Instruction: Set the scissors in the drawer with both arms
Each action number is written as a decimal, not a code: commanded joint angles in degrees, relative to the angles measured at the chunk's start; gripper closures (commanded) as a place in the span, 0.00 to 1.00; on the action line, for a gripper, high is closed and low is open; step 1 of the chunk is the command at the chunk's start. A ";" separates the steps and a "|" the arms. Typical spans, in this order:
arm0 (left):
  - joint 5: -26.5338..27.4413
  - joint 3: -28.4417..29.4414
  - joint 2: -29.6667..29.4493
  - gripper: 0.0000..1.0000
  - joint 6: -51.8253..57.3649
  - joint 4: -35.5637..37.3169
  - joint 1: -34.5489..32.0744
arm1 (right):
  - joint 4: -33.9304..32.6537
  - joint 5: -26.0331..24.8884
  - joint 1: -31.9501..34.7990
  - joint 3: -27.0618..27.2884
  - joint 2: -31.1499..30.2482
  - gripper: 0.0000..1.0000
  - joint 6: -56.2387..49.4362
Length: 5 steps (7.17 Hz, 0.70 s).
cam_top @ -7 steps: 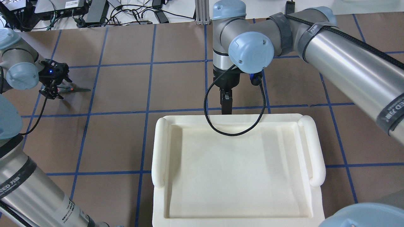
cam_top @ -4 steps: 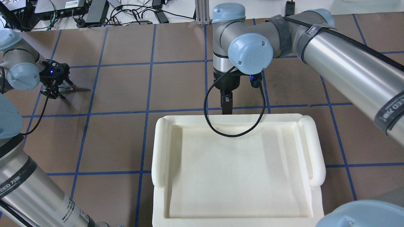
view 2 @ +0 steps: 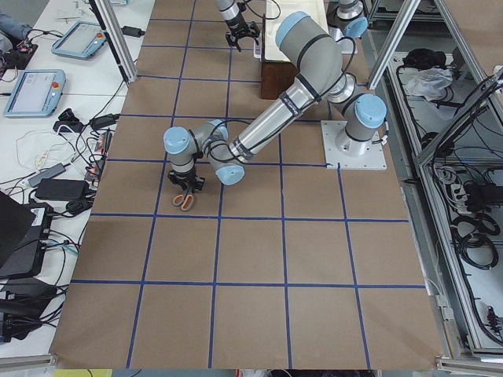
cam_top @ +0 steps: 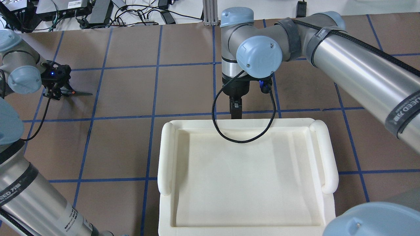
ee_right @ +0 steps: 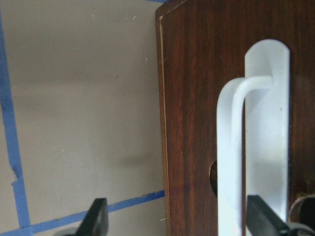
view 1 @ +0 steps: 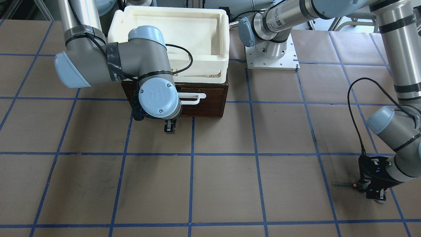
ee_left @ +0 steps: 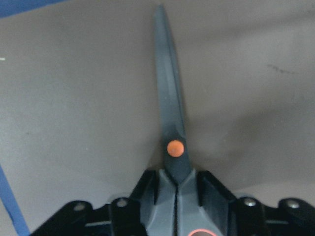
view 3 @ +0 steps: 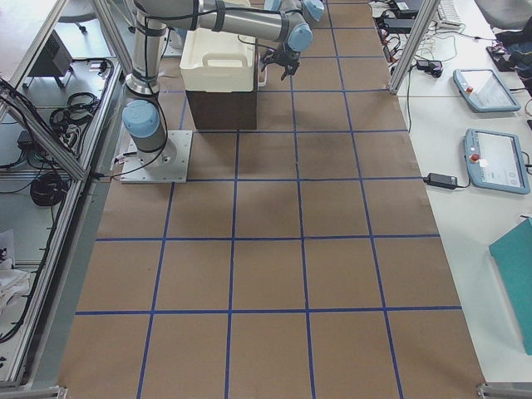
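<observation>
The scissors [cam_top: 82, 93] lie at the table's far left, with the dark blade [ee_left: 170, 108] pointing away from the wrist and the orange pivot visible. My left gripper [cam_top: 56, 93] is closing on their grey handles; it also shows in the front view [view 1: 373, 194], low over the table. The dark brown drawer [view 1: 210, 105] is closed under the foam tray, and its white bar handle [ee_right: 230, 147] lies between my right gripper's fingers. My right gripper [ee_right: 179, 219] is open just in front of the drawer face [view 1: 169, 127].
A white foam tray [cam_top: 165, 157] sits on top of the drawer cabinet and hides the drawer in the overhead view. The left arm's base plate [view 1: 271, 56] is bolted next to the cabinet. Brown table with a blue tape grid stretches between the scissors and the drawer.
My left gripper's fingers have closed in on the scissors' handles. The right arm has barely shifted in front of the drawer.
</observation>
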 commanded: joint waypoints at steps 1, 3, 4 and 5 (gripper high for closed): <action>0.03 -0.05 0.34 0.93 -0.05 0.47 -0.08 | -0.33 0.00 0.00 0.00 0.27 0.00 -0.36; 0.12 -0.14 1.57 1.00 -0.66 0.38 -0.35 | -0.42 0.36 0.00 0.00 1.05 0.00 -0.54; 0.21 -0.14 2.27 1.00 -0.92 0.12 -0.44 | -0.42 0.44 0.00 0.00 1.06 0.00 -0.71; 0.30 -0.23 3.24 1.00 -2.84 -0.23 -0.52 | -0.68 0.44 0.00 0.00 1.06 0.00 -0.63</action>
